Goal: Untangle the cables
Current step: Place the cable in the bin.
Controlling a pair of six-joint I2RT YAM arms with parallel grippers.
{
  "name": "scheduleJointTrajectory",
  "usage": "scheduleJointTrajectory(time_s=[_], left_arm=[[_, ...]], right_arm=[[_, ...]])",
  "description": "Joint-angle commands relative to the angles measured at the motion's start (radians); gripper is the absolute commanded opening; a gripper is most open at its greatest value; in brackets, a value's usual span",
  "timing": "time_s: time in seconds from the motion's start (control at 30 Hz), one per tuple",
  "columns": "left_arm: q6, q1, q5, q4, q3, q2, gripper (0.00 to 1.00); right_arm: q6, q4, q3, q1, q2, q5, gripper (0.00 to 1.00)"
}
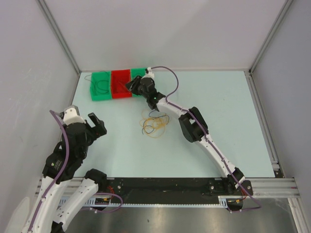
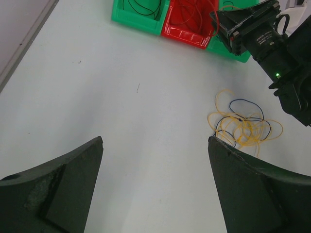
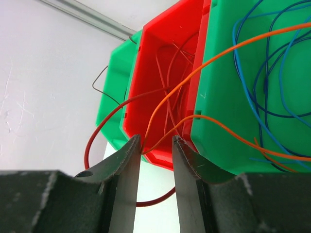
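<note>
Over the red bin point(image 1: 116, 92) the right arm point(image 1: 194, 126) reaches, jaws barely apart.

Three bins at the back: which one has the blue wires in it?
The green bin at the right end of the row holds the blue wires. The red bin beside it has red wires, and the left-end green bin has black wires.

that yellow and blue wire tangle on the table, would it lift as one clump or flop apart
Probably floppy: the wire tangle lies in thin loose loops on the table. It looks light, so a push would likely drag it. Crossing loops suggest it lifts as one drooping clump.
</note>
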Motion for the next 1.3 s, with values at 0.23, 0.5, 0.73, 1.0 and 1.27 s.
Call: scheduleJointTrajectory(time_s=[0.23, 0.5, 0.73, 1.0, 1.27], left_arm=[[0.026, 0.007, 0.014, 0.034, -0.001, -0.008, 0.93], [0.024, 0.007, 0.014, 0.034, -0.001, -0.008, 0.93], [0.024, 0.007, 0.013, 0.033, -0.001, -0.003, 0.93], [0.024, 0.007, 0.011, 0.03, 0.001, 0.001, 0.94], [0.024, 0.009, 0.011, 0.033, 0.001, 0.004, 0.93]], right_arm=[[0.008, 0.059, 0.103, 0.003, 0.038, 0.042, 0.39], [-0.001, 0.063, 0.132, 0.012, 0.065, 0.058, 0.38], [-0.003, 0.085, 0.138, 0.012, 0.065, 0.061, 0.11], [-0.003, 0.105, 0.057, -0.001, 0.0, 0.053, 0.0], [-0.024, 0.119, -0.089, -0.082, -0.101, -0.027, 0.0]])
